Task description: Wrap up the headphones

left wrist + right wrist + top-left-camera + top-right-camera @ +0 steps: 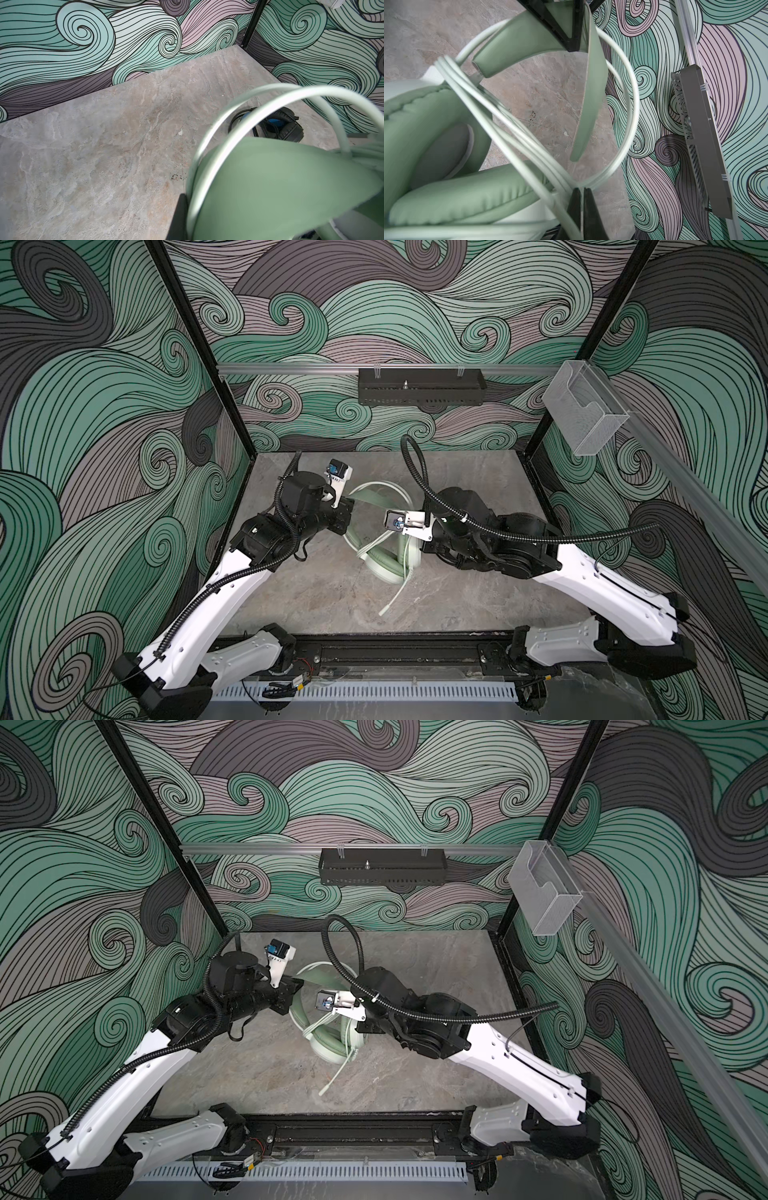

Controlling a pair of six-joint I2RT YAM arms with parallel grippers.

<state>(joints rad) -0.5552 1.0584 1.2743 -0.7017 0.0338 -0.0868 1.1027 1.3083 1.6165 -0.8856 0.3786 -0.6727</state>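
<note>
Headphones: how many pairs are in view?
2. The green headphones are mid-table between the arms; the black headphones lie by the wall, showing only in the left wrist view. Others may be hidden.

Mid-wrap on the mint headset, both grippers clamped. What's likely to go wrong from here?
1. The right gripper pinches the white cable only at its fingertips; under tension the loop may slip out.
2. The left gripper holds just the thin headband, so a cable pull may twist the mint headset loose.
3. The cable's free end hangs loose above the table; the wraps may unravel.
</note>
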